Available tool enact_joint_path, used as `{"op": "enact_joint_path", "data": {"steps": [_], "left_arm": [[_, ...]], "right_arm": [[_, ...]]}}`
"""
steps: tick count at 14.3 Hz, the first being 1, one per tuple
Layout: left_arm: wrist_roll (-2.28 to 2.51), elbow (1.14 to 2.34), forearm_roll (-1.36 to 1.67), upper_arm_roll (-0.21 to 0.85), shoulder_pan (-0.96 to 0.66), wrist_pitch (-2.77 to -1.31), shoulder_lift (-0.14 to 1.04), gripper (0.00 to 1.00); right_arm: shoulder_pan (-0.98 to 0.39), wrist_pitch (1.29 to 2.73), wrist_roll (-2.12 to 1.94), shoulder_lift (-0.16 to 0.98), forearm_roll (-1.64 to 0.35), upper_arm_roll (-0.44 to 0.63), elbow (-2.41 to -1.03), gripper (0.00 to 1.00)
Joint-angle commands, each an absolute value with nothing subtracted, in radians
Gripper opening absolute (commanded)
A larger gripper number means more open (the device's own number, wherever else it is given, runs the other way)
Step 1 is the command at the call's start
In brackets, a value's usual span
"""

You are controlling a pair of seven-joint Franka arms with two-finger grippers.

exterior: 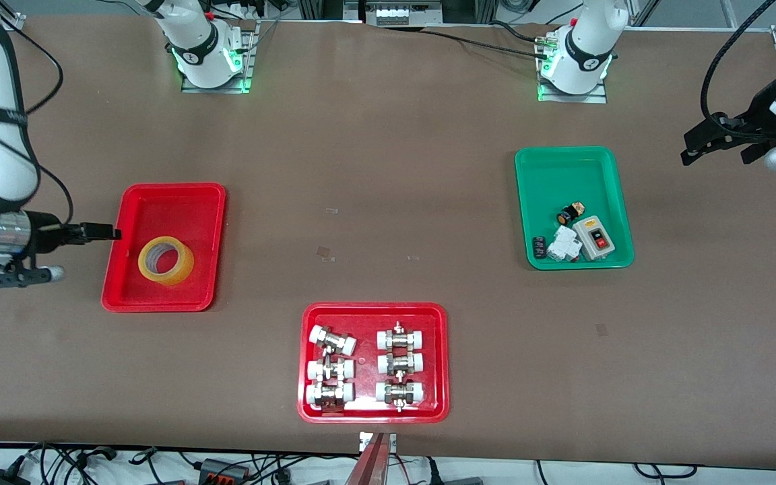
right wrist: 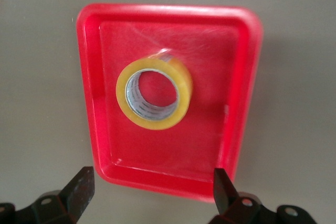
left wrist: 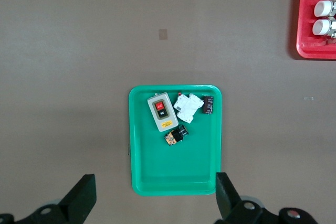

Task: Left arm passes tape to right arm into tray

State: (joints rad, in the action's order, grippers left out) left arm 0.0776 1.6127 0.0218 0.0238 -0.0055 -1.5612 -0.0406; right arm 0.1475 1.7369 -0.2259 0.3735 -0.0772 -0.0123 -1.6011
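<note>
Nearest the front camera sat a red tray with fittings (exterior: 307, 357), its metal couplings (exterior: 398, 367) lined up in two columns with white caps; farther from the camera, toward the right arm's end of the table, lay the plain red tray (exterior: 132, 283), and inside it the tape (exterior: 166, 260) rested flat on the tray floor, its hollow core facing upward, nothing gripping it; the right gripper (exterior: 102, 232) hung over the tray's outer edge, released, its fingers (right wrist: 79, 188) spread wide and empty with the roll visible between them in the right wrist view; toward the left arm's end of the table stood the green tray (exterior: 563, 168), holding a grey switch box (exterior: 595, 237), a white breaker-like part (exterior: 562, 245) and a few small dark pieces clustered at its camera-side end; the left gripper (exterior: 721, 143) waited in the air over bare table past the green tray, its fingers (left wrist: 81, 196) parted and carrying nothing.
</note>
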Motion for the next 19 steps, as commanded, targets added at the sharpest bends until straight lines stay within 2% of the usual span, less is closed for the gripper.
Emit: {"op": "enact_joint_path", "data": {"steps": [1, 3, 6, 9, 13, 16, 19], "left_arm": [[0.087, 1.597, 0.037, 0.021, -0.005, -1.551, -0.037, 1.0], [0.087, 1.597, 0.038, 0.021, -0.005, -1.551, -0.037, 1.0], [0.087, 1.597, 0.037, 0.021, -0.005, -1.551, -0.037, 1.0], [0.089, 1.597, 0.038, 0.021, -0.005, -1.549, -0.037, 1.0], [0.087, 1.597, 0.038, 0.021, -0.005, -1.549, -0.037, 1.0], [0.087, 1.597, 0.038, 0.021, -0.003, -1.549, -0.037, 1.0], [0.087, 1.597, 0.038, 0.021, -0.003, -1.549, -0.037, 1.0]], "right_arm": [[0.066, 1.634, -0.088, 0.319, -0.008, -0.012, -1.502, 1.0], [0.041, 1.537, -0.061, 0.316, 0.008, -0.012, -1.403, 1.0], [0.043, 1.516, -0.072, 0.318, 0.015, -0.009, -1.306, 1.0], [0.049, 1.532, -0.06, 0.313, 0.014, -0.002, -1.302, 1.0], [0.037, 1.635, -0.057, 0.299, 0.012, 0.003, -1.305, 1.0], [-0.011, 1.692, -0.055, 0.255, 0.018, 0.049, -1.373, 1.0], [-0.054, 1.695, -0.055, 0.249, 0.017, 0.107, -1.381, 1.0]]}}
